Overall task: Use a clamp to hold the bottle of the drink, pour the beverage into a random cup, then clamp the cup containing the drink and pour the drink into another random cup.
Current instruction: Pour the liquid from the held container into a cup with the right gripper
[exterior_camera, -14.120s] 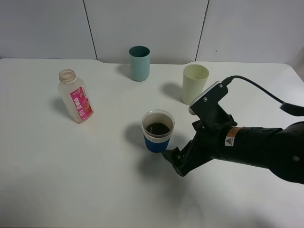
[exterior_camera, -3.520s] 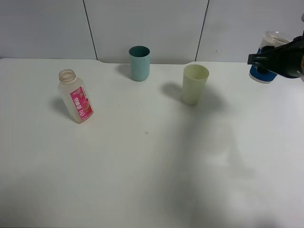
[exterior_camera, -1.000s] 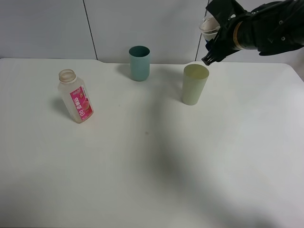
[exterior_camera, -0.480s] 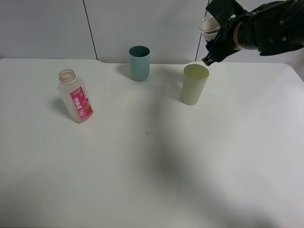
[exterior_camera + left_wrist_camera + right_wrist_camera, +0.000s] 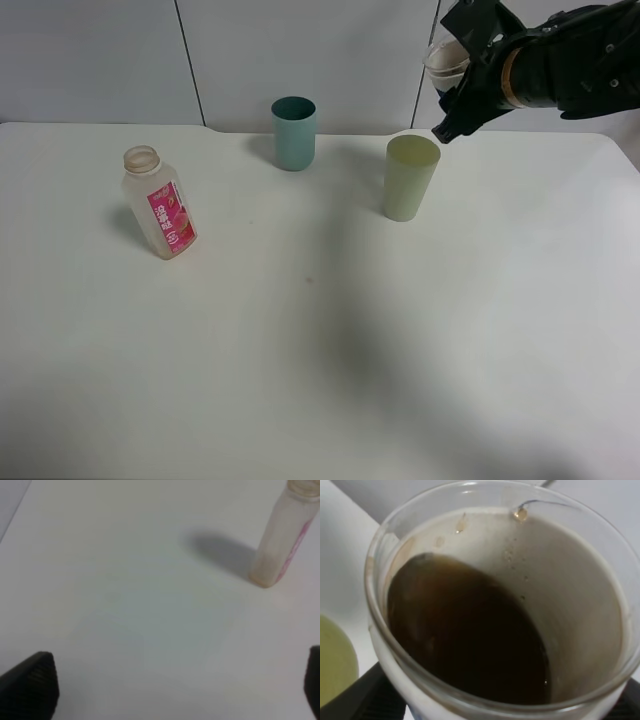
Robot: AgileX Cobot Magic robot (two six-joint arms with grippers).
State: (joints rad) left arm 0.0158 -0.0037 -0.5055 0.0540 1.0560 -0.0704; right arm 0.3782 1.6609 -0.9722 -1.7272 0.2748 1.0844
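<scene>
Your right gripper [image 5: 458,92] is up high over the far right of the table [image 5: 320,380], fingers pinching the clear cup [image 5: 444,56] from both sides. The cup is tipped, its mouth leaning toward the pale green cup [image 5: 411,178]. On the right wrist camera you see the dark drink [image 5: 465,635] pooled against the low side of the clear cup's wall, close to the rim, with a few droplets clinging to the wall above it. The pale green cup stands upright on the table, below the raised cup and a little to one side of it. The teal cup [image 5: 293,132] stands upright near the back edge, well apart from both. The bottle [image 5: 158,202], uncapped and showing its pink label, stands upright on the left side of the table in the high view. Your left gripper [image 5: 172,690] hovers over bare tabletop near the bottle, fingers spread wide with nothing between them.
</scene>
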